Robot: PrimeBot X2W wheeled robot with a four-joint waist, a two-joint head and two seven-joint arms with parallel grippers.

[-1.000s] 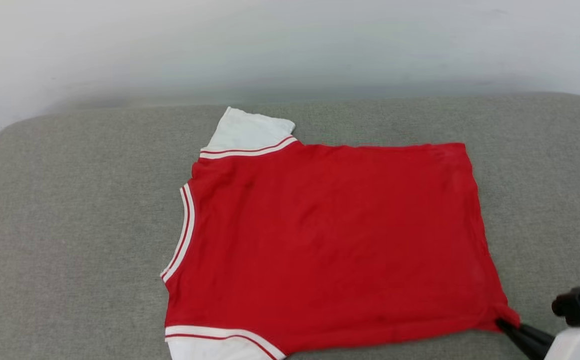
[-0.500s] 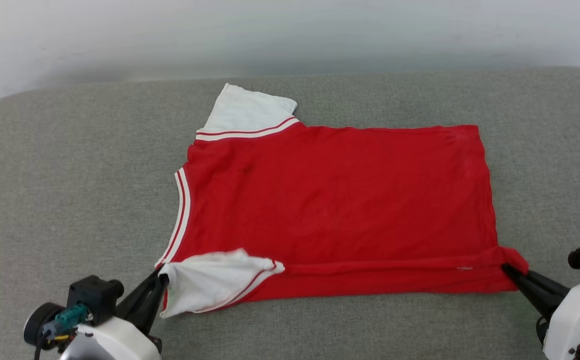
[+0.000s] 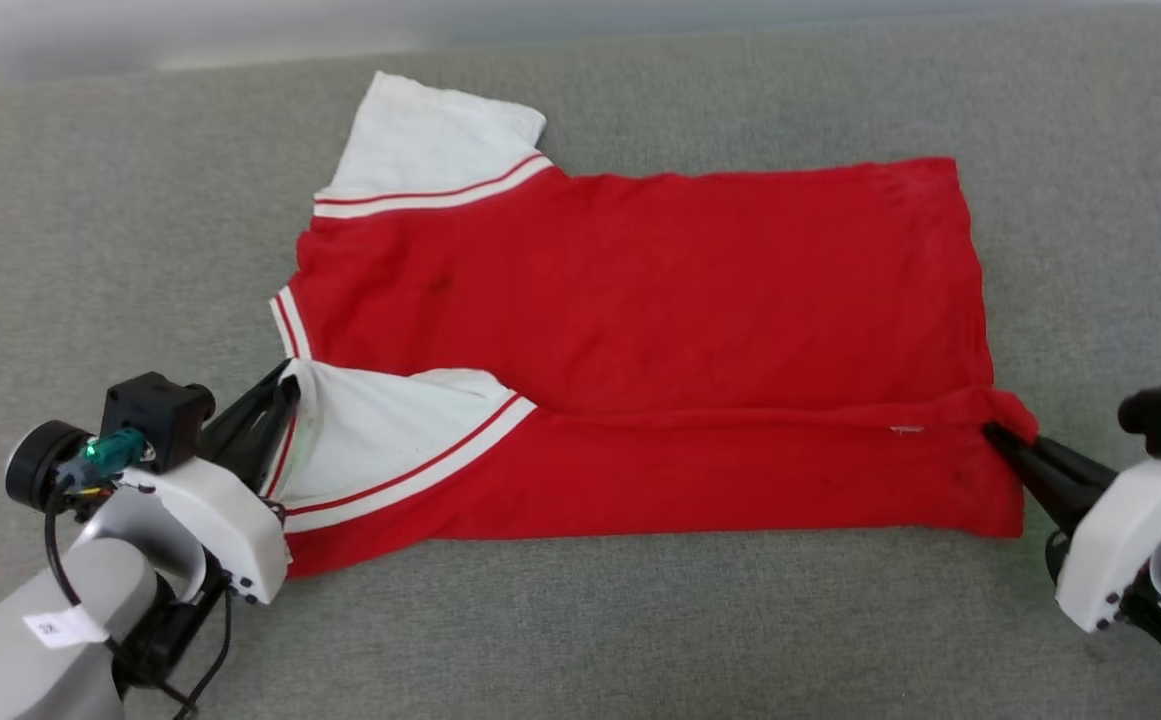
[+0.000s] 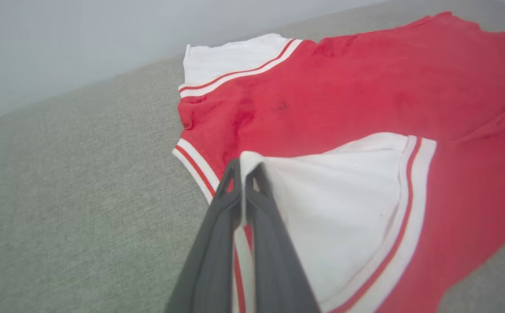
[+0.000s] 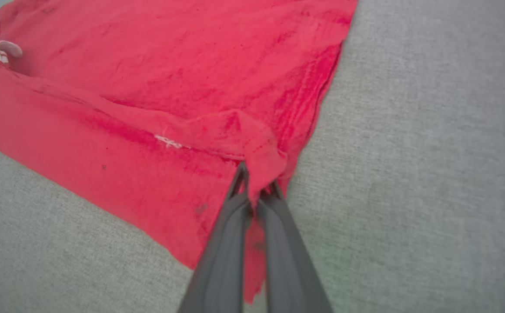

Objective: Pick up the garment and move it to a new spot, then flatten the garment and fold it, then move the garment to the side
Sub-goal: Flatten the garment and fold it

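The garment (image 3: pixel 640 290) is a red T-shirt with white sleeves, lying back side up on a grey cushion, neck to the left. Its near edge is folded over onto the body as a long red flap (image 3: pixel 720 470). My left gripper (image 3: pixel 285 385) is shut on the tip of the near white sleeve (image 4: pixel 335 204), which is lifted over the red cloth. At the right, my right gripper (image 3: pixel 992 432) is shut on the near hem corner (image 5: pixel 256 152), raised and bunched. The far white sleeve (image 3: pixel 430 140) lies flat. No lettering shows.
The grey fabric cushion (image 3: pixel 90 250) spreads on all sides of the shirt, with bare room at the left, at the right and along the near edge (image 3: pixel 640 620). A pale wall (image 4: pixel 61 43) rises behind the cushion.
Both grippers have carried the near edge of the shirt farther over its body, widening the folded flap. The head camera has tilted down, so the whole scene sits higher in view.
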